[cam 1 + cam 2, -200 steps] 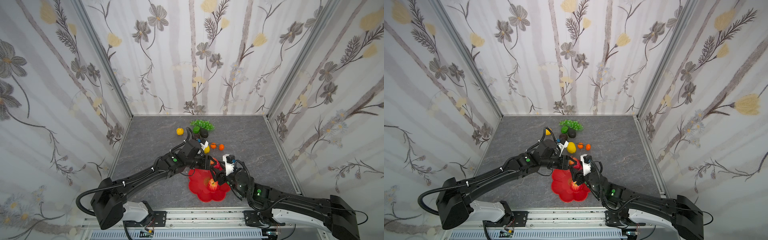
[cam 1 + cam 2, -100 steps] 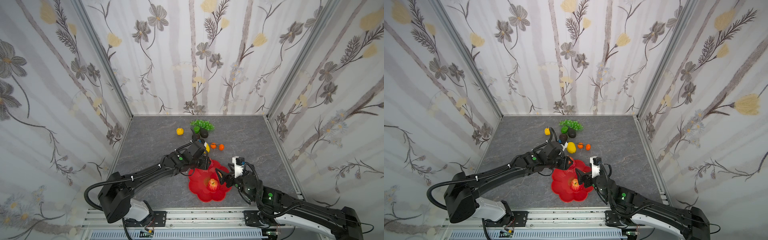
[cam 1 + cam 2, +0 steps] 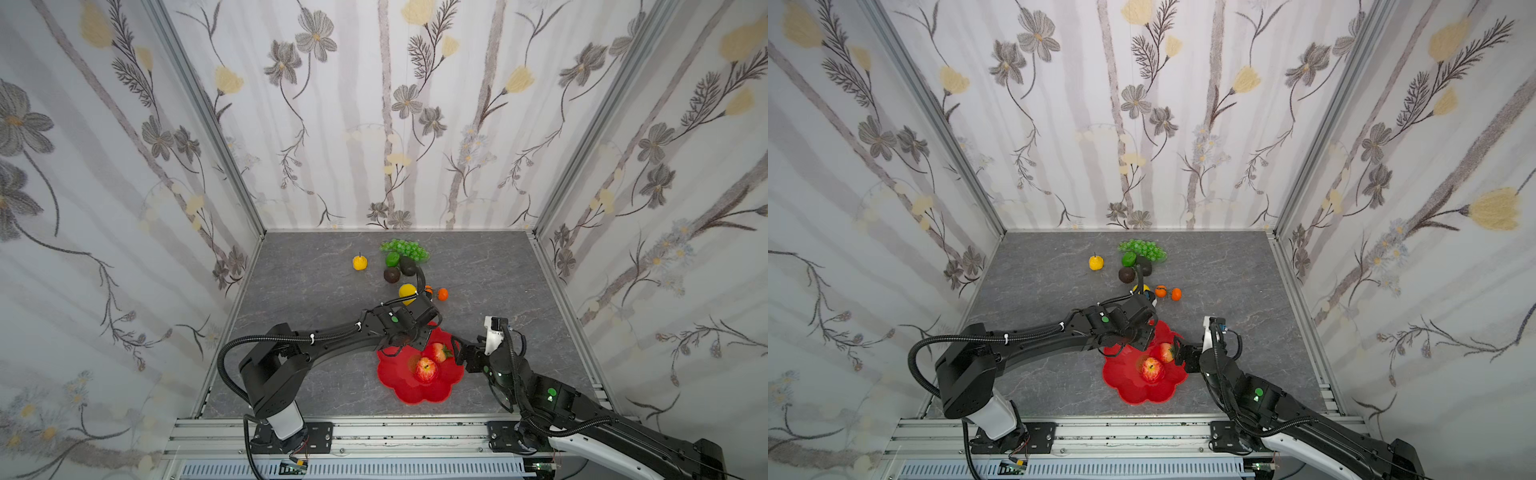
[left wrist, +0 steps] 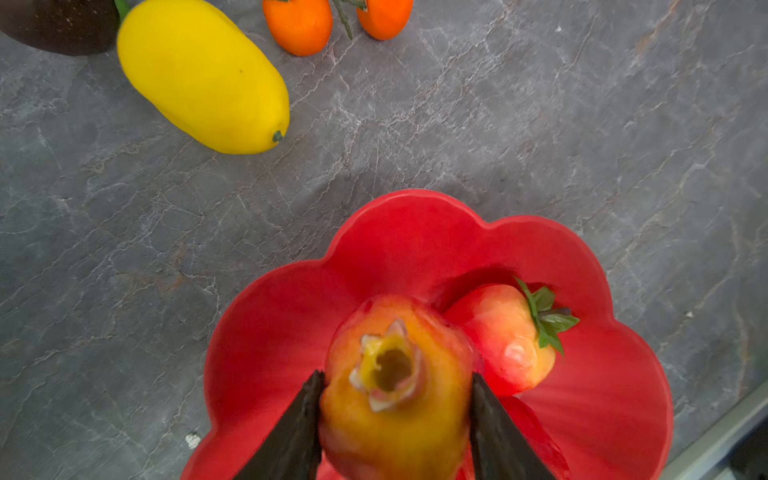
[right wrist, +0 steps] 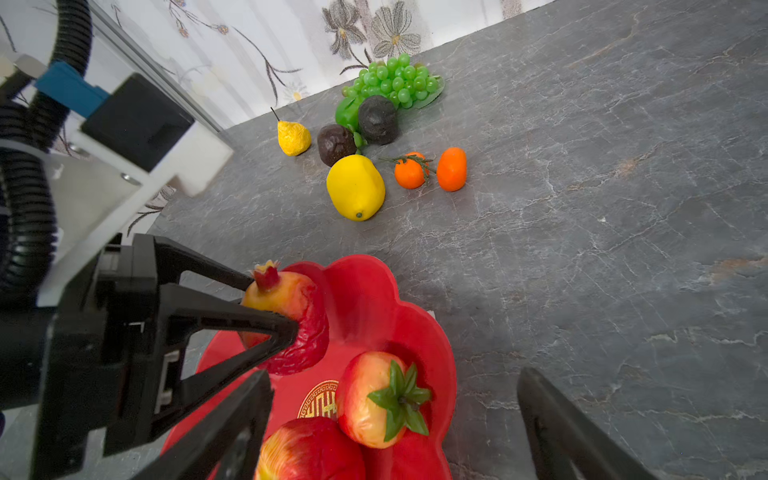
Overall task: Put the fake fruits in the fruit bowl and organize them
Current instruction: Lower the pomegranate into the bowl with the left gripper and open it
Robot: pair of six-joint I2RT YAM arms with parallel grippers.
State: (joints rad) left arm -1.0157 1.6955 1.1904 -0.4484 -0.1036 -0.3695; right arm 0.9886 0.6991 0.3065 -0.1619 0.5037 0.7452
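My left gripper (image 4: 397,379) is clamped on a pomegranate (image 4: 395,399), one black finger pressed against each side, with the crown end turned toward the wrist camera. In the right wrist view the pomegranate hangs over the back-left lobes of the bowl (image 5: 415,324); I cannot tell whether it touches the dish.

My right gripper (image 5: 394,373) is released, its jaws spread wide with nothing between them. In a top view it sits just beside the bowl's right rim, pointing in toward the strawberry (image 3: 438,351).

The strawberry lies in the bowl on its right side, green leaves toward the right gripper. The apple (image 3: 424,369) rests just in front of it, near the middle of the dish, and the two look to be touching. The bowl, red with a petal-shaped edge, stands on the grey table (image 3: 311,299) near the front, between my two arms.

Behind the bowl, out on the table, the rest of the fruit is loose. The lemon (image 5: 355,187) is nearest, apart from the rim. Two oranges (image 5: 409,170) sit side by side just to its right. Farther back two dark avocados (image 5: 336,143) lie close together, with the lime (image 5: 347,112) tucked against them and the grapes (image 5: 395,81) behind, close to the back wall. The pear (image 5: 294,137) stands alone to the left of that cluster.
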